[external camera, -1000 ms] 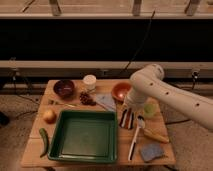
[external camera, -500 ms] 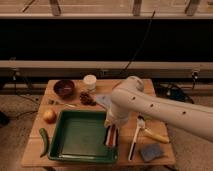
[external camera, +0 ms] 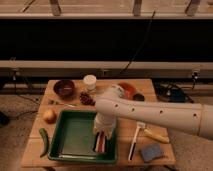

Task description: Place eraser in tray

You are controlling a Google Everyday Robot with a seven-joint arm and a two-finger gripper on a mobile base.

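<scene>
— Where's the striped eraser (external camera: 101, 142)?
— Over the dark green plastic tray (external camera: 75, 136), near its right rim, pinched by the fingers of the gripper (external camera: 102, 133).
— Other containers?
— A dark round bowl (external camera: 64, 88) sits on the wooden tabletop (external camera: 34, 150); contents unclear.

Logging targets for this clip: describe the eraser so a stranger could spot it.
Find the big dark green tray; the eraser is over its right side, under the arm's tool. It is the only small striped block: dark brown, white, reddish.
</scene>
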